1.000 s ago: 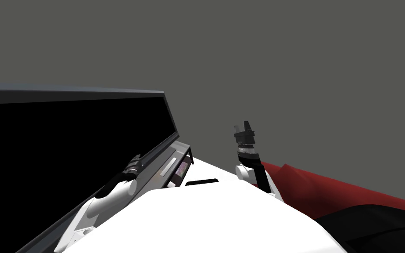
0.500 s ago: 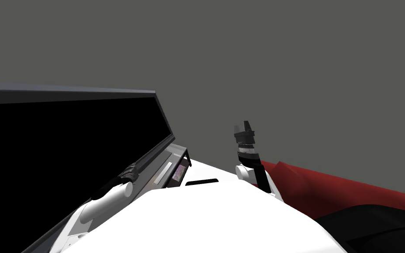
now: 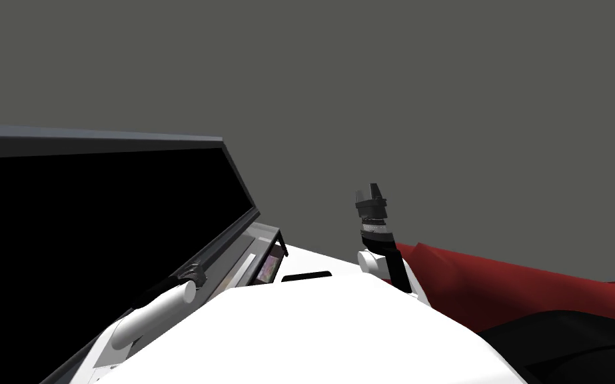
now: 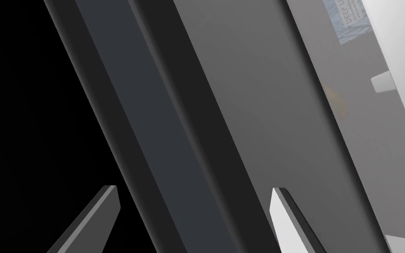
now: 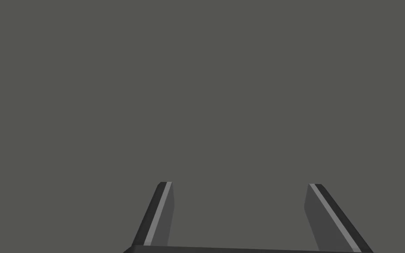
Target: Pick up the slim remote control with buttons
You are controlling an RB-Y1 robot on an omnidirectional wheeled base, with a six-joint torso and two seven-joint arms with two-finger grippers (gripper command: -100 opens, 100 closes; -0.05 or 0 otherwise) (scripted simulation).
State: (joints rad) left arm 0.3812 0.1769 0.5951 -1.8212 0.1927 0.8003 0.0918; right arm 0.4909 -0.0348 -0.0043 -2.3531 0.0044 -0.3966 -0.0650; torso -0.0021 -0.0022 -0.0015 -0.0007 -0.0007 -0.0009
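Status: approach phase, no grasp made.

Remote [image 3: 243, 266]: a slim pale strip lying flat on the grey counter [image 4: 258, 96]. It runs parallel to the lower frame of the television [image 3: 99, 220], just in front of it. A printed cover [image 3: 267, 268] shows just beside the remote, on the side away from the screen. I cannot tell whether the cover lies on the counter or under a see-through top.

Left hand [image 4: 193, 189]: fingers apart, nothing between them. It points at the television's frame and the counter next to it, with one finger over the black screen and the other over the counter. The head view puts the left forearm low along the frame, short of the remote. The left wrist view shows a white slab [image 4: 401, 52] off to the counter side of the hand, partly over the printed cover. It may be the remote; I cannot confirm.

Right hand [image 5: 240, 183]: raised on the robot's right, fingers apart, empty. Not engaged.

Done: the robot is at the counter with its left arm reaching toward the target.

Left: bring the left hand over the remote, straddle its narrow width, lower, close, lift.

Judgement: early in the task. The hand looks offset toward the screen, so it probably needs a sideways correction away from the television first.
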